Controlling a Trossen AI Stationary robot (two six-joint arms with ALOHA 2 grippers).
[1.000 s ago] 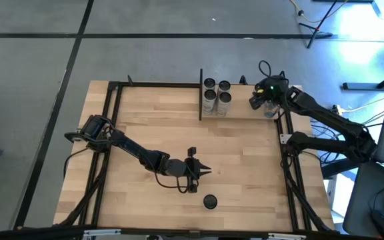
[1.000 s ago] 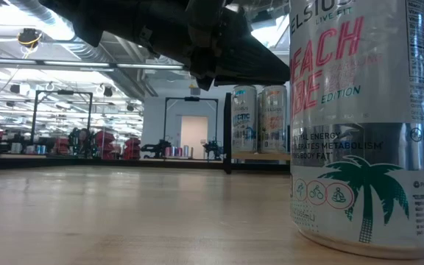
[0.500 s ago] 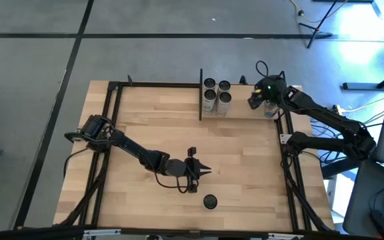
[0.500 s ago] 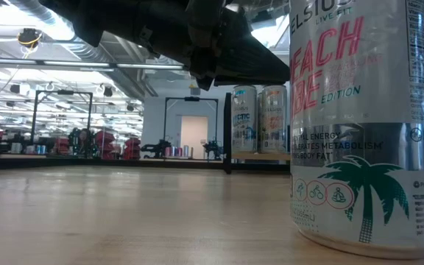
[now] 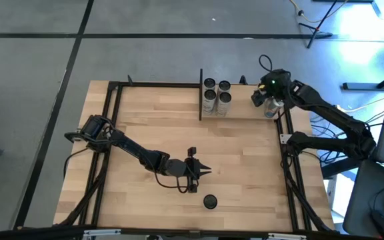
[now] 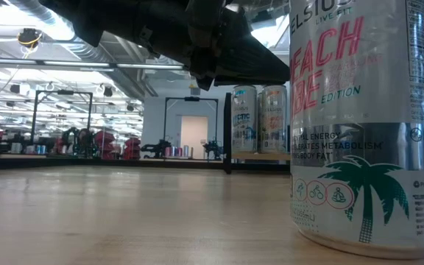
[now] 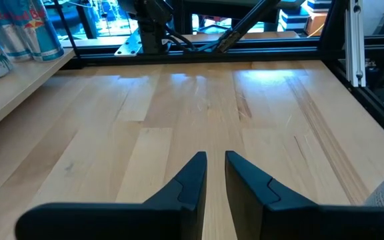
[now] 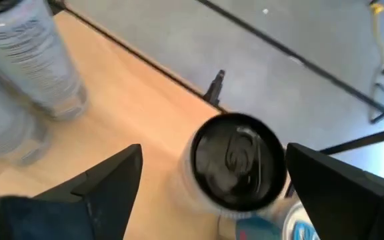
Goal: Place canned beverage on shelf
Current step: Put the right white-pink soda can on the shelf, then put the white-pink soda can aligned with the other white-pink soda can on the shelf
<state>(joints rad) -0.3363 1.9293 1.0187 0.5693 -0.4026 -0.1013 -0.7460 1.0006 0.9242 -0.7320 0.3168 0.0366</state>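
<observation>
Right gripper (image 8: pixel 212 180) fingers wide around upright cylindrical can (image 8: pixel 237 160) on wood shelf (image 8: pixel 125 127); left gripper (image 7: pixel 216 175) narrow.

Beside the light-wood shelf (image 5: pixel 235 110), the near can (image 6: pixel 366 121) is silver with pink lettering and a teal palm.

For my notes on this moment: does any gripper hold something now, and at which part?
Nothing is held. The right gripper is open around a can on the shelf; the left gripper is slightly open, empty.
</observation>
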